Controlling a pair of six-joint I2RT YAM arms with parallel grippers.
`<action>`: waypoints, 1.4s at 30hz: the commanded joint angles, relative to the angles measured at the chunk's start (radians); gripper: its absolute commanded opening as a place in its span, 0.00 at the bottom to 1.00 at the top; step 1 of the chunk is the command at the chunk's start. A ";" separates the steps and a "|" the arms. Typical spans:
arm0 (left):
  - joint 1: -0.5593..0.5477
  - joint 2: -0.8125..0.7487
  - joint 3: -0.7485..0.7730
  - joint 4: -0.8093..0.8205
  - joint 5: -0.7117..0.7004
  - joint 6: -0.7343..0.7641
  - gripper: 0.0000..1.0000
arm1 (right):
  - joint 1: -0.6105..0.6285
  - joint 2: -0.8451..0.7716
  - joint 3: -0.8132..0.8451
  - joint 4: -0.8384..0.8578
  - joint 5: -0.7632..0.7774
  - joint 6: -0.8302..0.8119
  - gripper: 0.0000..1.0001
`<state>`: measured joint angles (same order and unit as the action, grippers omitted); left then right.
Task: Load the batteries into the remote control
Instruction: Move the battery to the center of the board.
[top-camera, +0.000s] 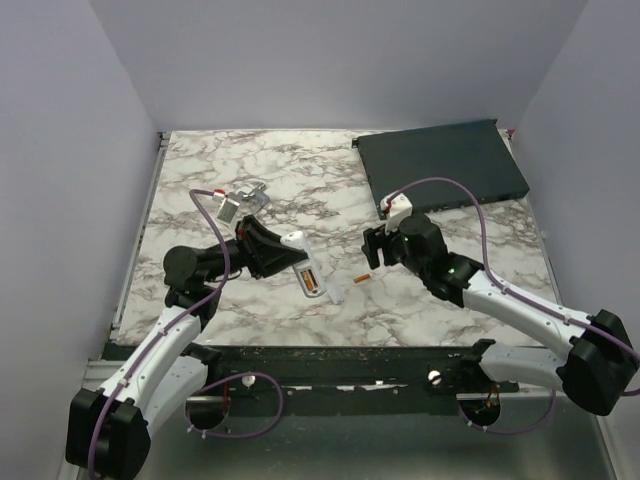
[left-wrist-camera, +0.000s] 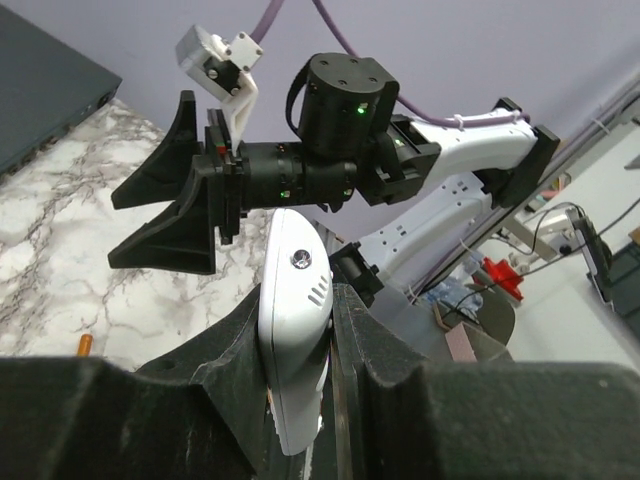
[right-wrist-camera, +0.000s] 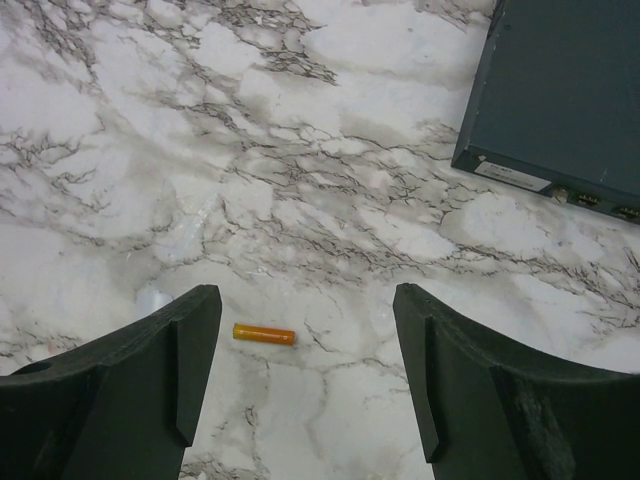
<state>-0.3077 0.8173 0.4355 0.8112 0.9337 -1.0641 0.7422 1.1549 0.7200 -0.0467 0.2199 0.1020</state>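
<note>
My left gripper (top-camera: 288, 256) is shut on the white remote control (top-camera: 306, 270), gripping its sides. The remote's orange-copper battery recess (top-camera: 314, 286) faces up. In the left wrist view the remote (left-wrist-camera: 293, 300) stands on edge between the two fingers of that gripper (left-wrist-camera: 298, 312). One orange battery (top-camera: 361, 278) lies on the marble just right of the remote. My right gripper (top-camera: 377, 252) is open and hovers above it. In the right wrist view the battery (right-wrist-camera: 264, 334) lies between the fingers of the open gripper (right-wrist-camera: 305, 305), nearer the left one. Another battery is in the remote's recess.
A large dark flat box (top-camera: 440, 165) lies at the back right, and its corner shows in the right wrist view (right-wrist-camera: 560, 90). A tiny pale plastic piece (top-camera: 339, 294) lies by the remote's near end. Grey walls enclose the marble table (top-camera: 300, 170).
</note>
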 joint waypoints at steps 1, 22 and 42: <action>0.004 -0.018 0.017 0.140 0.086 0.009 0.00 | -0.001 -0.037 -0.017 0.029 -0.068 -0.065 0.77; 0.002 -0.075 0.143 -0.453 -0.116 0.271 0.00 | -0.002 0.123 0.117 -0.186 -0.018 0.744 0.67; 0.002 -0.132 0.111 -0.488 -0.179 0.277 0.00 | 0.000 0.387 0.249 -0.601 0.164 1.349 0.65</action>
<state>-0.3077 0.7185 0.5533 0.3405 0.7937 -0.8104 0.7399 1.5028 0.9646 -0.6052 0.3901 1.3617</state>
